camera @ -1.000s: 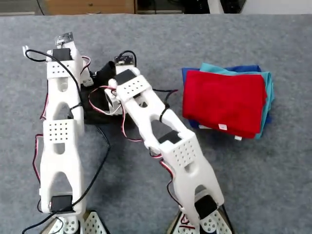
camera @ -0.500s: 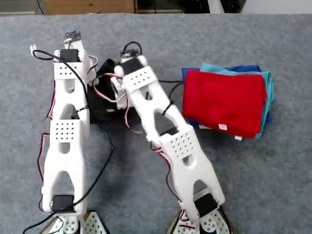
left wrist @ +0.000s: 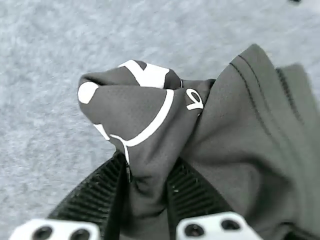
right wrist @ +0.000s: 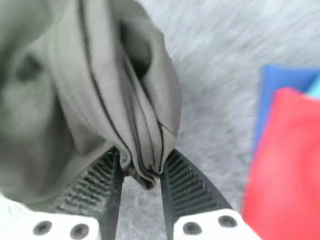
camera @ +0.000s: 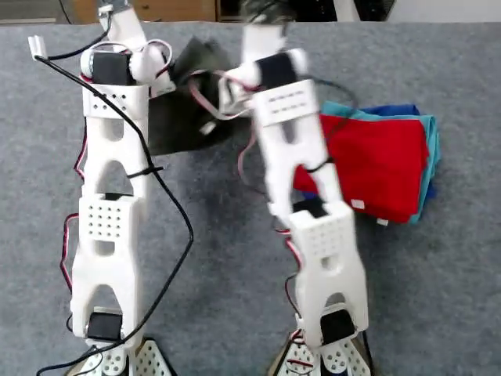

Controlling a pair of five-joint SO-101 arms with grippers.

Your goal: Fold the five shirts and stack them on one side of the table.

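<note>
A black shirt (camera: 192,98) with white print hangs lifted off the grey table between the two arms at the far side. My left gripper (left wrist: 146,182) is shut on a bunched fold of the black shirt (left wrist: 150,130). A hemmed edge of the same black shirt (right wrist: 115,95) is pinched in my shut right gripper (right wrist: 140,175). In the high view the left gripper (camera: 160,66) and the right gripper (camera: 235,78) hold it from either side. A stack of folded shirts (camera: 368,160), red on top of teal and blue, lies at the right.
The grey felt table (camera: 438,298) spreads open on the near side and at the far right. The stack's red and blue edges (right wrist: 285,150) lie close beside the right gripper. Furniture lines the far edge.
Both arms have stretched toward the far edge and risen, carrying the black shirt up off the table. The right arm has swung rightward, closer to the stack.
</note>
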